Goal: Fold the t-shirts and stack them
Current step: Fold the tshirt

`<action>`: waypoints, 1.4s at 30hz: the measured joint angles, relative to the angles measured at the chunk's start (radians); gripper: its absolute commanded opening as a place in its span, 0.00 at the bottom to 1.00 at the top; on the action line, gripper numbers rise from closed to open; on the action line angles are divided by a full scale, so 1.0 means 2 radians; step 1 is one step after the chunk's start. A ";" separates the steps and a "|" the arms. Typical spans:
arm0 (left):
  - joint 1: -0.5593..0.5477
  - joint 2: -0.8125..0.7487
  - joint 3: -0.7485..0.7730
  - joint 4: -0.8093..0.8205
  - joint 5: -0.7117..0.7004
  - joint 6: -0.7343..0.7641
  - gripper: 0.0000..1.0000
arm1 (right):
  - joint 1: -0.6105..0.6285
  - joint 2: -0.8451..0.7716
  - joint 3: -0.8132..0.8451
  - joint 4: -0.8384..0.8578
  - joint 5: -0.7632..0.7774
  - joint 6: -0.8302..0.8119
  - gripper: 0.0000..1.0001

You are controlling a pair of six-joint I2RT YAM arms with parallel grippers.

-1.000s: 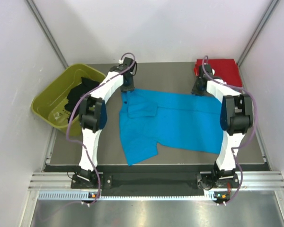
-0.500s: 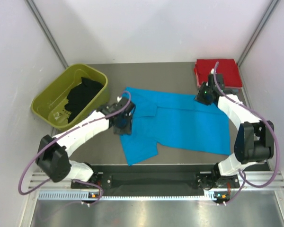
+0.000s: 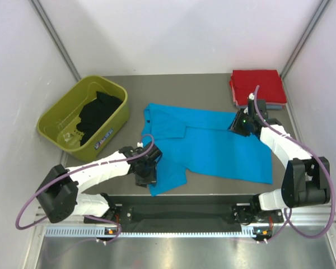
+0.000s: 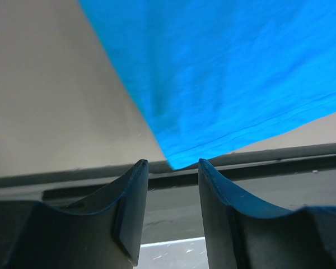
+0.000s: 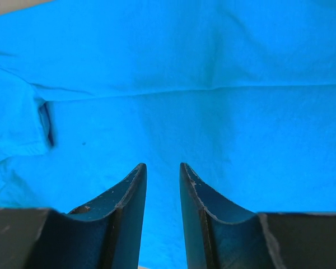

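The turquoise-blue t-shirt (image 3: 213,145) lies spread flat across the middle of the table. My left gripper (image 3: 146,175) is low at the shirt's near-left corner. In the left wrist view it (image 4: 171,162) is open, and the corner tip of the shirt (image 4: 224,73) sits just beyond the fingertips, not pinched. My right gripper (image 3: 239,124) is over the shirt's far right edge. In the right wrist view it (image 5: 162,165) is open, with only blue cloth (image 5: 173,67) below and nothing held. A folded red t-shirt (image 3: 257,85) lies at the far right corner. A black t-shirt (image 3: 98,112) lies in the tub.
An olive-green tub (image 3: 59,120) stands at the far left, partly off the table. A grey-blue edge (image 3: 266,105) shows under the red shirt. The table's near edge and black rail (image 3: 185,197) run just below the left gripper. White walls close in on both sides.
My left arm has swung from the shirt's far left edge down to its near-left corner. My right gripper has moved from beside the red shirt onto the blue shirt's far right edge.
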 measured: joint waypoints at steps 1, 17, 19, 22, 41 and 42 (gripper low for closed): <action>-0.002 0.001 -0.004 0.011 0.003 -0.005 0.46 | 0.000 -0.002 0.000 0.000 -0.001 0.000 0.31; -0.012 0.032 -0.041 0.061 0.017 -0.034 0.16 | -0.001 -0.053 -0.016 -0.014 0.029 0.037 0.32; -0.013 0.031 -0.043 0.066 0.019 -0.036 0.00 | -0.005 -0.062 -0.023 -0.029 0.046 0.051 0.33; -0.015 0.027 -0.044 0.071 0.015 -0.033 0.00 | -0.027 -0.076 -0.033 -0.053 0.064 0.078 0.33; -0.016 -0.032 0.085 0.061 -0.009 0.046 0.00 | -0.273 -0.119 -0.105 -0.269 0.203 0.215 0.47; -0.016 -0.033 0.093 0.058 -0.009 0.049 0.00 | -0.274 -0.119 -0.109 -0.271 0.205 0.219 0.47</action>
